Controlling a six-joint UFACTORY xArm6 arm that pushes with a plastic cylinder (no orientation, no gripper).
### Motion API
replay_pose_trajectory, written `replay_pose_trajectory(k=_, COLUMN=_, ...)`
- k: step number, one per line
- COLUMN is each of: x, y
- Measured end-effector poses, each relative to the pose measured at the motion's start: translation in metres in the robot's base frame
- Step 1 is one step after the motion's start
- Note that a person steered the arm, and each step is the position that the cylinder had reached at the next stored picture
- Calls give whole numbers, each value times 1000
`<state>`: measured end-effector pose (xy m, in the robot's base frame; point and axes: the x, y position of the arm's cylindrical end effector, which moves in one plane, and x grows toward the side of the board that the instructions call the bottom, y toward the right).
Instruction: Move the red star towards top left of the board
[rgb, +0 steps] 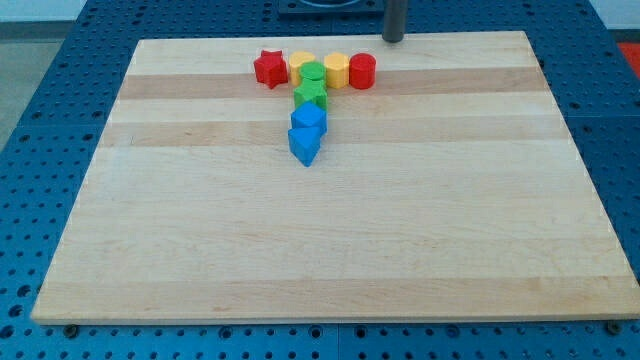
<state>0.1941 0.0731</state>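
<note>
A pale wooden board (330, 220) with lengthwise grain stripes lies on a blue perforated desk (40, 120) and fills most of the view. All the blocks are gathered near the board's top edge, a little to the view's left of centre, in a T-like cluster.

The red star-shaped block (269, 68) sits at the left end of the top row, near the top edge but well apart from the board's top left corner. Just to its right is a yellow block (300, 64), partly hidden by a green round block (313, 73) in front of it; its shape cannot be made out. Further right come a yellow hexagonal block (336, 70) and then a red cylindrical block (362, 71), touching or nearly touching each other.

Below the green round block, a green star-shaped block (311, 95) starts the stem of the T. Beneath it a blue block (309, 118) and a second blue block (305, 145) with a pointed lower end sit close together, the lowest of the group.

The arm ends in a straight dark rod with no claw, so there is no opening to report. My tip (393, 40) stands at the board's top edge, up and to the right of the red cylindrical block, apart from every block and well away from the red star-shaped block
</note>
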Motion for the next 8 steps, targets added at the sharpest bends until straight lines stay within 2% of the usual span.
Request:
replay_pose_trajectory(k=1, x=0, y=-47)
replay_pose_trajectory(k=3, x=0, y=-62)
replay_pose_trajectory(k=6, x=0, y=-170)
replay_pose_trajectory(k=7, x=9, y=-184)
replay_pose_trajectory(k=8, x=36, y=-161)
